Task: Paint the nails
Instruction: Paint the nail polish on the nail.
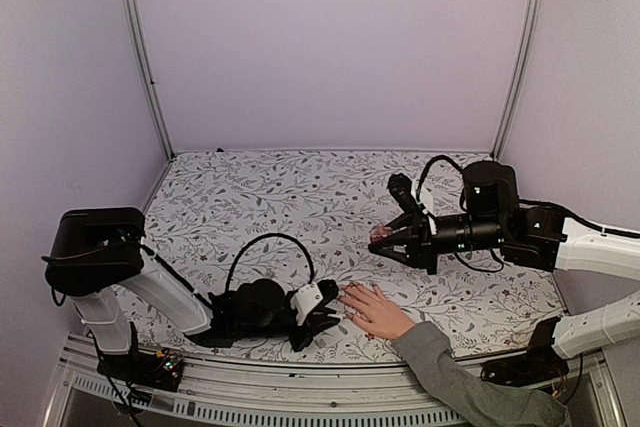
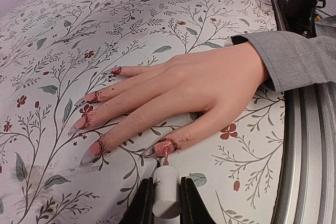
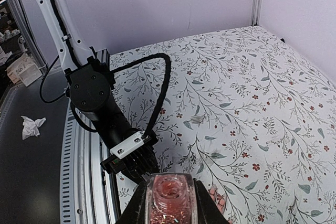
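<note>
A light-skinned hand [image 2: 205, 85] with a grey sleeve [image 2: 296, 59] lies flat on the floral table, fingers spread; it also shows in the top view [image 1: 375, 309]. Its nails carry pink polish with smears on the skin. My left gripper [image 2: 167, 198] is shut on a white brush cap [image 2: 167, 190]; the pink brush tip touches the thumb nail [image 2: 165, 145]. In the top view the left gripper [image 1: 325, 315] sits just left of the fingers. My right gripper [image 3: 170, 203] is shut on an open pink glitter polish bottle [image 3: 171, 195], held above the table beyond the hand [image 1: 385, 237].
The floral tablecloth [image 1: 300, 197] covers the table. A metal rail [image 2: 307, 150] runs along the near edge. The left arm and its black cable [image 3: 100, 103] lie by that edge. A crumpled tissue [image 3: 31, 125] lies off the table.
</note>
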Available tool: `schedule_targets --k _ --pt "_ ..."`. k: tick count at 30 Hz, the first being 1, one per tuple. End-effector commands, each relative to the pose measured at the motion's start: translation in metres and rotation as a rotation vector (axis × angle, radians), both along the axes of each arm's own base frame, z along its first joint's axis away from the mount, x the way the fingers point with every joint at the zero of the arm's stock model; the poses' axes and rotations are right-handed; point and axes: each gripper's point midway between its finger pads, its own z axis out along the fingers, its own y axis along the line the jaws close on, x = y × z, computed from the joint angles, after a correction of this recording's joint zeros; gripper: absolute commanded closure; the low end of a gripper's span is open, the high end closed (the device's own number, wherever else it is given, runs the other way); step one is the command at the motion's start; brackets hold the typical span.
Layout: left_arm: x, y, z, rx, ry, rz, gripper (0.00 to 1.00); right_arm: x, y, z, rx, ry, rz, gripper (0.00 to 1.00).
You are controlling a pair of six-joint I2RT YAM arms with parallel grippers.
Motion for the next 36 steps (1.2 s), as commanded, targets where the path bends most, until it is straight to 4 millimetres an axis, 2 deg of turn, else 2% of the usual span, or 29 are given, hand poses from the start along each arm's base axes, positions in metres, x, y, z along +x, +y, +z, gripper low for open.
schedule_targets --k 1,36 --pt "-0.004 -0.0053 0.0016 -0.004 0.002 -0.017 1.0 0.0007 -0.0009 0.0112 0.031 -0.023 -0.001 1.0" --pt "-0.0043 -0.008 -0.0019 0.01 0.004 -0.023 1.0 0.0013 -0.0012 0.0103 0.028 -0.022 -0.004 1.0"
